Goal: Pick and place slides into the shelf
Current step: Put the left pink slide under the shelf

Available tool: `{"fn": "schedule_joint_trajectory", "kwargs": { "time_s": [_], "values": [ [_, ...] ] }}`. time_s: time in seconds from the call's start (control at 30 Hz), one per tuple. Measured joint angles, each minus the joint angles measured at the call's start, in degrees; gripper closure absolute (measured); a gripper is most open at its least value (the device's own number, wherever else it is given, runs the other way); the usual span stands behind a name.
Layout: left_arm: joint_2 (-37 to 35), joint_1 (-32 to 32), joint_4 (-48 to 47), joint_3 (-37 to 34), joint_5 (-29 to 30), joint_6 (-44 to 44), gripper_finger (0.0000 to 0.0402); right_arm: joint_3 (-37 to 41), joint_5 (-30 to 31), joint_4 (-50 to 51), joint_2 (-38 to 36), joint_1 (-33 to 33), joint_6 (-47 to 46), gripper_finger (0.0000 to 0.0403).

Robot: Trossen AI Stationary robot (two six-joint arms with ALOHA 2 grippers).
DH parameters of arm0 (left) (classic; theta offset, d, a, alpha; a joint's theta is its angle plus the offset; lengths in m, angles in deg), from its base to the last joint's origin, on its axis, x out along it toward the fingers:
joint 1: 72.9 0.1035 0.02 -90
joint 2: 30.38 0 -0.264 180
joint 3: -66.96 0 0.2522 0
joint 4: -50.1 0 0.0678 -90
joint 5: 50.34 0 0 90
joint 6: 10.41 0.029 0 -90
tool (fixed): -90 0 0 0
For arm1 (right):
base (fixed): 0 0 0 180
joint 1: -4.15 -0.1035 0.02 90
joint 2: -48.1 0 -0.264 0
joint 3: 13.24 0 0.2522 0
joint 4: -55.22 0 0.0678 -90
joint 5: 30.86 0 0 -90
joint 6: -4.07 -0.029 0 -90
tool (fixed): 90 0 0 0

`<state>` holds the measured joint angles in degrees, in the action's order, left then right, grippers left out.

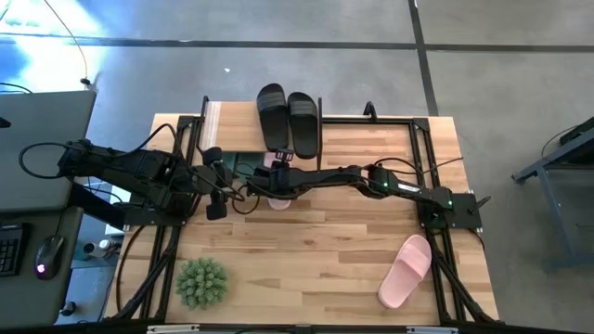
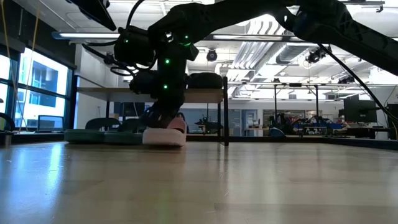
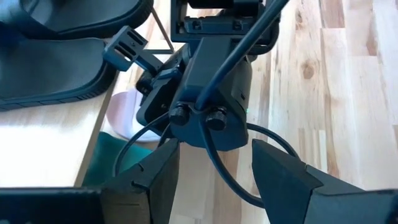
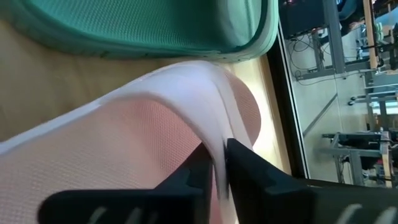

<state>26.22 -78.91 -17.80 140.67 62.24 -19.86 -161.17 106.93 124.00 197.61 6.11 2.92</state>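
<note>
Right pincer (image 4: pixel 217 165): mine, down at the shelf's lower tier, fingers pinched on the strap of a pink slide (image 4: pixel 124 130); the thin strap edge sits between the two dark fingertips.
Left pincer (image 3: pixel 211 171): mine too, fingers about half open with nothing between them, hovering just beside my right wrist, near the shelf's left end.
Pink slide in my grip: it rests flat on the desk (image 1: pixel 316 232) under the shelf's top board, sole down in the low view (image 2: pixel 165 135), just beside the green ones.
Green slides (image 2: pixel 99 135): lying low on the desk under the shelf; in my right wrist view one green sole (image 4: pixel 155 25) is right next to the pink strap, touching or nearly so, I cannot tell which.
Black slides (image 1: pixel 288 119): a pair side by side on the shelf's top board, at the far edge of the desk.
Shelf (image 1: pixel 218 116): light wooden top, thin black frame; one black leg (image 2: pixel 226 118) stands to the right of the pink slide in the low view.
Other pink slide (image 1: pixel 406 270): alone near the desk's right front corner, well apart from the shelf.
Plant ball (image 1: pixel 201 282): spiky, green, near the front left of the desk.
</note>
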Motion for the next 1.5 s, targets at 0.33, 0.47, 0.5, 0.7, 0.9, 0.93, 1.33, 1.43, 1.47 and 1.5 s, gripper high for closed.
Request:
{"fn": "schedule_joint_trajectory", "kwargs": {
  "time_s": [0.33, 0.47, 0.5, 0.7, 0.9, 0.93, 1.33, 1.43, 1.47, 1.5],
  "values": [
    [-0.01, -0.01, -0.01, 0.00, -1.17, 0.03, 0.0218, 0.07, -0.67, -2.74, 0.00, 0.00, -0.09, 0.0310],
    [0.00, 0.00, -0.01, 0.00, -1.17, 0.06, 0.0218, 0.07, -0.67, -2.72, 0.00, 0.00, -0.30, 0.0309],
    [0.00, -0.01, -0.01, 0.00, -1.17, 0.06, 0.0218, 0.07, -0.67, -2.64, 0.00, -0.01, -0.31, 0.0309],
    [0.00, -0.01, -0.05, 0.00, -1.17, 0.17, 0.0218, 0.07, -0.28, -2.61, 0.00, -0.69, -0.33, 0.0308],
    [0.00, -0.01, -0.06, 0.00, -1.17, 0.19, 0.0218, 0.07, -0.32, -2.57, 0.02, -0.83, -0.33, 0.0308],
    [-0.01, -0.01, -0.07, 0.00, -1.17, 0.19, 0.0218, 0.07, -0.30, -2.59, 0.02, -0.85, -0.33, 0.0308],
    [-0.01, -0.01, -0.20, 0.00, -1.17, 0.19, 0.0218, -0.14, 0.06, -1.50, -0.04, -2.53, -0.11, 0.0308],
    [-0.02, -0.01, -0.23, 0.00, -1.17, 0.19, 0.0218, -0.71, 0.05, -0.92, -0.20, -3.01, -0.44, 0.0308],
    [0.00, 0.00, -0.23, 0.00, -1.17, 0.19, 0.0218, -0.81, 0.04, -0.30, -0.32, -3.10, -0.70, 0.0308],
    [0.00, -0.01, -0.26, 0.00, -1.17, 0.19, 0.0218, -0.78, 0.02, 0.73, -0.48, -3.17, -1.27, 0.0308]
  ]
}}
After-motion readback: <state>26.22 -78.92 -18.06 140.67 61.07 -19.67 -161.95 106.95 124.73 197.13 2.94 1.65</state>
